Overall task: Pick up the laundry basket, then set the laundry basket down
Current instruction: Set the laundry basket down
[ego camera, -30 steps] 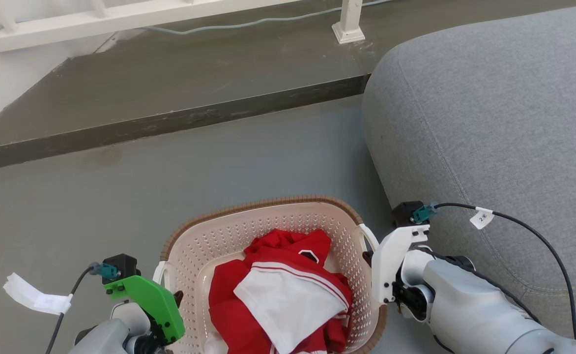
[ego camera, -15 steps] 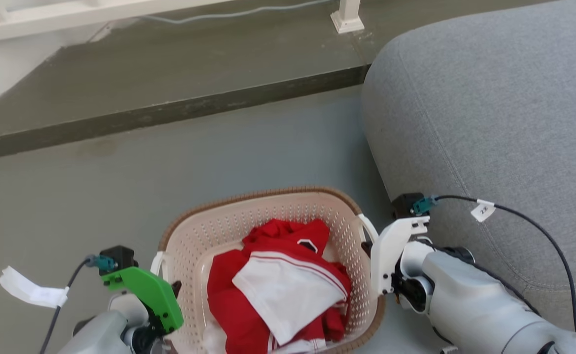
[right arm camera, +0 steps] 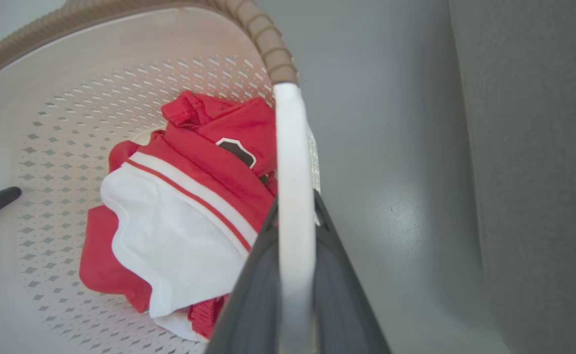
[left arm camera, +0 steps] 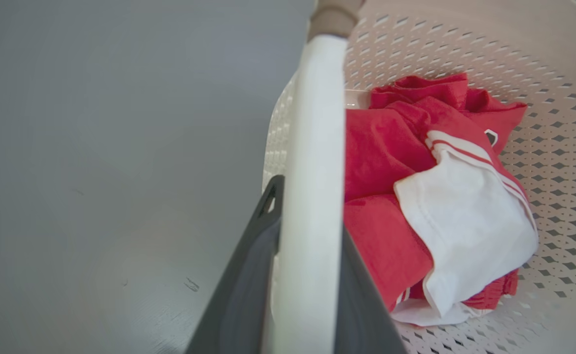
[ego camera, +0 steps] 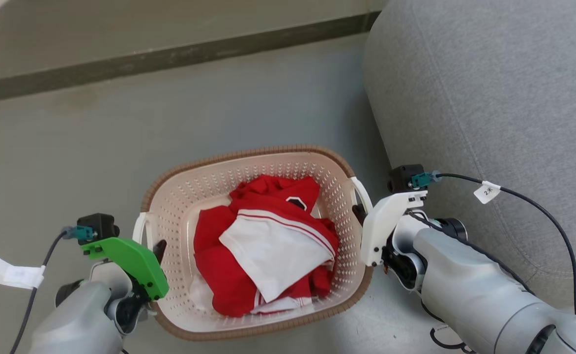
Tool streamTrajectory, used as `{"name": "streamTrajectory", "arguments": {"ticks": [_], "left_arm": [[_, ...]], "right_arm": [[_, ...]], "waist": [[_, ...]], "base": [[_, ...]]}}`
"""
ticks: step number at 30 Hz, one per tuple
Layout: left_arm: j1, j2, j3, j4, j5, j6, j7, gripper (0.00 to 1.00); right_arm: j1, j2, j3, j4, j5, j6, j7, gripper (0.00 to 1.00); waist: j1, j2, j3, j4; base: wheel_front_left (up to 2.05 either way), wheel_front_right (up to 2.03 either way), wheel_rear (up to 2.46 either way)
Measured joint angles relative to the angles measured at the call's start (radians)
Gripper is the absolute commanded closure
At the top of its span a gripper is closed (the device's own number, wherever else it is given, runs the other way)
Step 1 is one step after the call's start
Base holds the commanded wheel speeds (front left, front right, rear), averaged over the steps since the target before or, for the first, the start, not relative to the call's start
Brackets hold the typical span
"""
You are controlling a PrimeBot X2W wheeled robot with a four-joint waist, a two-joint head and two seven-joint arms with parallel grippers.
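**Left claw** point(left arm camera: 310, 211): two dark fingers drawn narrow onto the basket's left handle point(left arm camera: 312, 123). One finger is on the outer side and one on the inner, with the white bar running up between them. It is holding the handle.

**Right claw** point(right arm camera: 295, 206): matches the left. It is pinched narrow onto the right handle point(right arm camera: 293, 147), with a finger on each side of the bar.

**Reason for the hold**: one claw at each end shares the load and likely keeps the basket from tipping. The handles give the long fingers a firm bar to grip, where the curved, perforated wall would not.

**Laundry basket** point(ego camera: 248, 153): cream with a brown rim. It sits straight ahead of the robot, between the two claws, over the grey floor point(ego camera: 194, 113). Its right end is just beside a grey sofa point(ego camera: 489, 98). I cannot tell whether the base is resting on the floor or is a little clear of it.

**Contents**: red and white clothes point(ego camera: 268, 241) heaped in the middle, below the rim. A centred load like this seems unlikely to pull the basket to one side.

**Orientation**: the mouth faces up and the rim looks about level. The long axis appears to run from handle to handle, crosswise to the robot. It is skewed slightly, so the right end lies farther from the robot than the left.
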Motion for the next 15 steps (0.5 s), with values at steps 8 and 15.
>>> {"name": "streamTrajectory", "arguments": {"ticks": [8, 15], "left_arm": [[-0.025, 0.034, 0.000, -0.040, 0.015, 0.000, -0.063, 1.00], [-0.046, 0.063, 0.000, -0.077, 0.028, 0.000, -0.115, 1.00]], "right_arm": [[-0.021, 0.001, -0.002, -0.035, 0.002, -0.034, -0.074, 1.00], [-0.033, 0.002, -0.010, -0.064, 0.006, -0.053, -0.143, 1.00]], "waist": [[0.0001, 0.0000, 0.097, 0.003], [0.0000, 0.0000, 0.185, 0.006]], "base": [[0.00, 0.00, 0.00], [0.00, 0.00, 0.00]]}}
